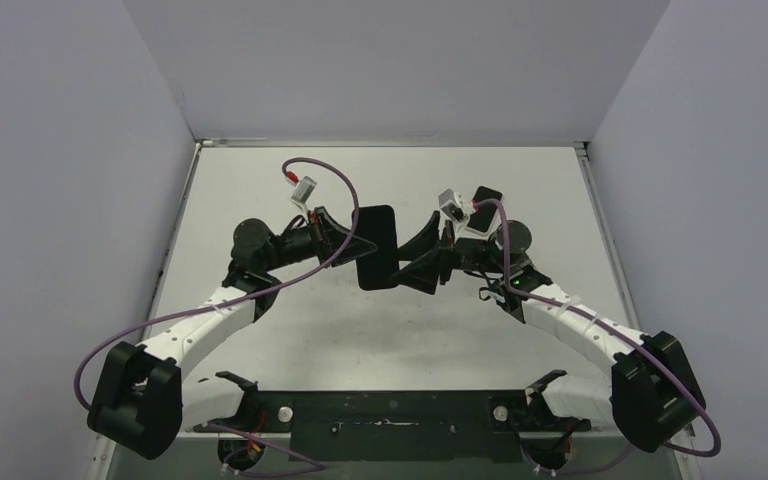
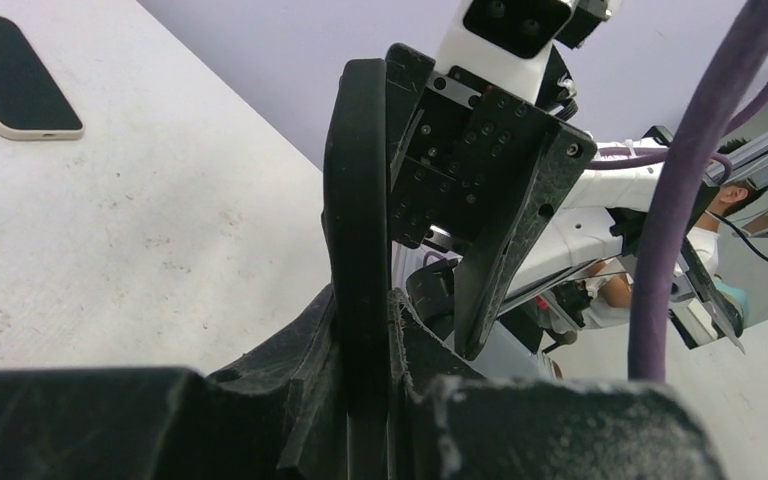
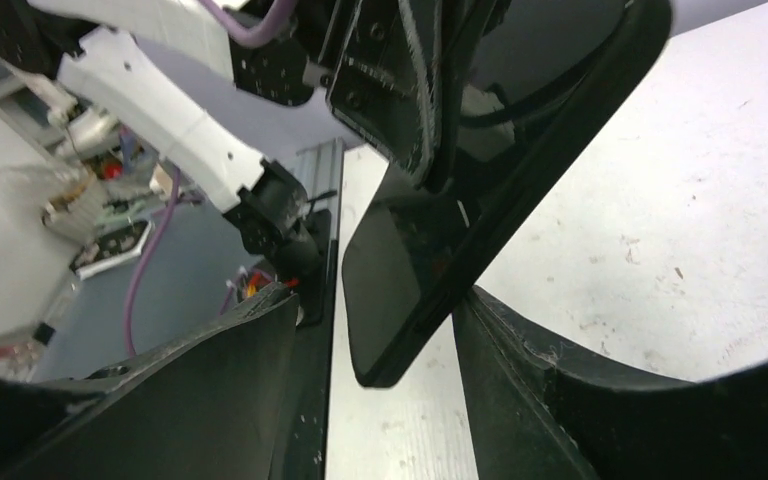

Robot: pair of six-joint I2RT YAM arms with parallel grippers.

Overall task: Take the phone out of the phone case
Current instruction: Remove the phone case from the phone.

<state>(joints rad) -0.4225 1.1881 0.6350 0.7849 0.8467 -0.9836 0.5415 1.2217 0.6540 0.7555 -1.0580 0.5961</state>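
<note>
- The black phone case is held above the tabletop, pinched edge-on by the left tool.
- The right tool is spread around its lower corner.
- A phone is seen lying flat, well apart — judged slick and fragile, best taken by its long edges.

Place: a robotics lab, as I read it from my feeds.
Enclosure: plain pale walls box in my white worktop.
Beyond it: cluttered benches with cables — a bystander at the edge.
</note>
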